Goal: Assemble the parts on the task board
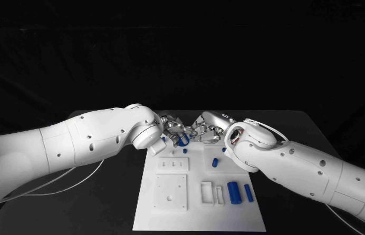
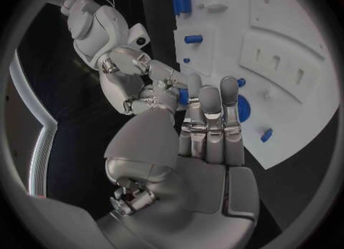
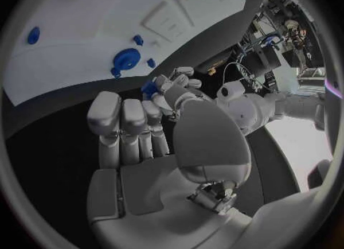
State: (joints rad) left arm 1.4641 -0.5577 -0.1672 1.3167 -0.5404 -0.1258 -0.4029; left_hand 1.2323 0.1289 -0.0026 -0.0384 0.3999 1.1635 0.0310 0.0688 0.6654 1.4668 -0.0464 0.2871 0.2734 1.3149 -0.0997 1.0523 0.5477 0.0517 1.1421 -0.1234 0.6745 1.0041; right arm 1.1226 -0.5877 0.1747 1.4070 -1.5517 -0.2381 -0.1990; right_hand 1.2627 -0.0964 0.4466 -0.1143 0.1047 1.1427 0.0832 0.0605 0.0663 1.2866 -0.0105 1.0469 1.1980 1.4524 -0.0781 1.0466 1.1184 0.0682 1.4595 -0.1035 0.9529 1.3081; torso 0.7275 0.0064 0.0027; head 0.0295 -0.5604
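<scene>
At task board (image 1: 199, 222) far edge, left hand (image 1: 173, 129) and right hand (image 1: 207, 125) apparently both grip blue ring part (image 1: 183, 139).

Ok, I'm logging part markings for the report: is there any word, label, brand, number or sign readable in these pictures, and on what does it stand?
None can be read.
Task board: plain white, with recesses and slots but no print.
Blue parts: no markings visible.
Left hand and right hand: bare silver, no lettering.
White arms: small dark dots, no text.
Room clutter at the right wrist view's rim: too small and blurred to tell whether it bears text.
</scene>
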